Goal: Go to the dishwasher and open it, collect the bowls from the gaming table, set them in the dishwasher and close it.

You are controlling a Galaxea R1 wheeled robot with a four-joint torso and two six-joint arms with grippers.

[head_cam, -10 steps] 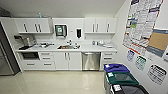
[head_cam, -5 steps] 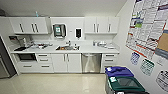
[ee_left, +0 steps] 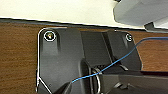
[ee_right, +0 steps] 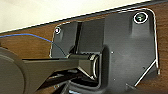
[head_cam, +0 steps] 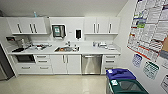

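Observation:
The dishwasher (head_cam: 91,64) is built in under the white counter (head_cam: 97,52), right of the sink's double doors. Its front is brushed steel with one horizontal bar handle (head_cam: 91,56), and its door is closed. It lies straight ahead of me across pale floor (head_cam: 55,83) in the head view. The gaming table and the bowls are out of view. Both wrist views look down past my own dark plate and bar at a brown wood-grain surface (ee_left: 17,57) and pale floor (ee_right: 37,12).
A blue-lidded bin (head_cam: 120,74) and a green bin (head_cam: 130,87) stand close on my right by a poster-covered wall (head_cam: 150,32). A black-fronted oven (head_cam: 25,58) and a steel fridge (head_cam: 3,65) are at the left. A sink (head_cam: 66,49) sits mid-counter.
The whole head view has shifted as I roll forward: the kitchenette looks slightly larger and the bins sit nearer and lower at the right. Nothing in the scene itself has moved.

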